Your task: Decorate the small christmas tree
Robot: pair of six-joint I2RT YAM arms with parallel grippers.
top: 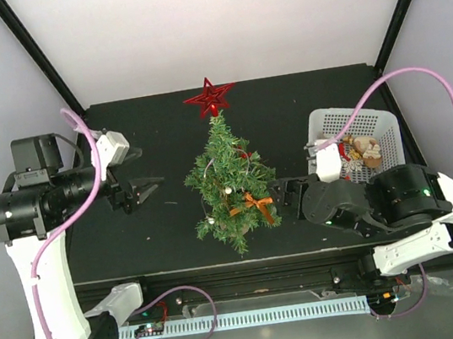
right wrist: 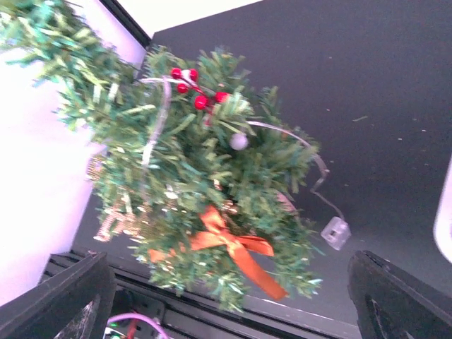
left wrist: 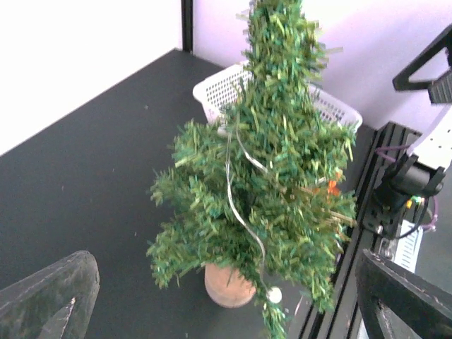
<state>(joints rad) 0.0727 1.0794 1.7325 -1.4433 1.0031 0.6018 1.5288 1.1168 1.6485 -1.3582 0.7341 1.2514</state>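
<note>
The left gripper (top: 151, 189) and right gripper (top: 281, 194) hung spread and empty with the small christmas tree (top: 231, 186) upright between them, seemingly mostly dressed with red star (top: 211, 98), orange bow (top: 257, 204) and silver cord (left wrist: 235, 205), though ornaments (top: 362, 149) lay unused in the white basket (top: 384, 125) just behind the right gripper, on a black table (top: 145, 139) against pale walls (top: 212, 18).

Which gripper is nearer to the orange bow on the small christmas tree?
The right. The right gripper is close beside the orange bow on the small christmas tree. The left gripper is on the tree's opposite side, apart from its branches.
</note>
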